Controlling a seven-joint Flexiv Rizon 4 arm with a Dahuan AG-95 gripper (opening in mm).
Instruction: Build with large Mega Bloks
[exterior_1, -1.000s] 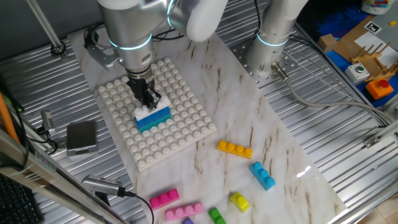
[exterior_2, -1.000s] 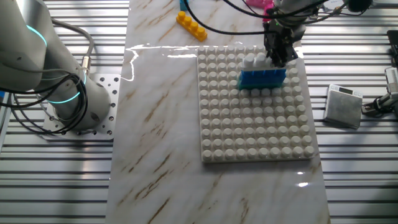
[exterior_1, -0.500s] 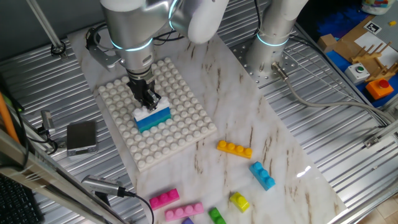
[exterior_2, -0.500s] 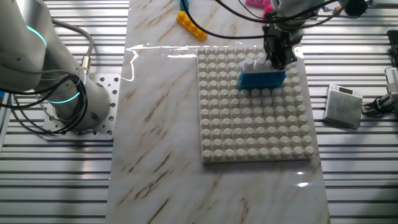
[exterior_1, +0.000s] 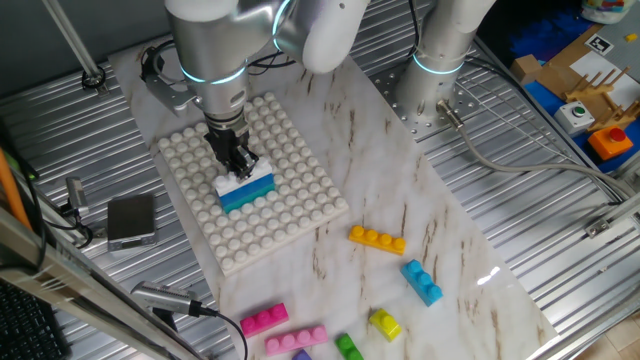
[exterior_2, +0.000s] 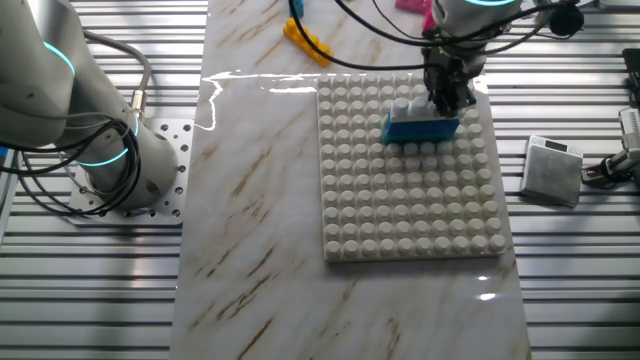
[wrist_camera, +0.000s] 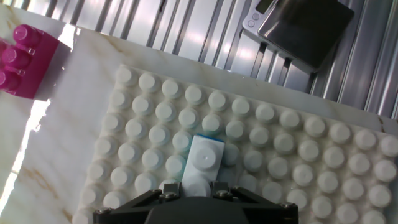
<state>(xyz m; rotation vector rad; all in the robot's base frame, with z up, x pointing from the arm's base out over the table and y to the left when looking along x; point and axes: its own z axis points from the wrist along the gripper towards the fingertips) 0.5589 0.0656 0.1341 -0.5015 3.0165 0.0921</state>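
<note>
Several loose Mega Bloks lie nearest the camera in one fixed view, on the marble-patterned tabletop (exterior_1: 440, 215): a pink brick (exterior_1: 264, 319) and a paler pink brick (exterior_1: 295, 339) close together, a green brick (exterior_1: 348, 347) at the frame edge, a yellow brick (exterior_1: 385, 324) just beside it, a light blue brick (exterior_1: 422, 281) further right, and an orange brick (exterior_1: 377, 239) above them. All of these sit well apart from the white studded baseplate (exterior_1: 290, 215), which lies further back on the same surface.

On the baseplate stands a teal brick with a blue brick (exterior_1: 247, 192) and then a white brick (exterior_1: 240, 180) stacked on top of it. The gripper (exterior_1: 233, 157) comes down from above onto this stack, its dark fingers (exterior_1: 238, 152) at the white brick; the hand view shows the white brick running under the gripper body, but whether the jaws are clamped on it I cannot tell.

Beside the baseplate, on the ribbed metal bench (exterior_1: 560, 200), rests a small grey scale (exterior_1: 131, 220). Furthest back, the arm's base (exterior_1: 440, 60) is bolted down near the table's far edge.
</note>
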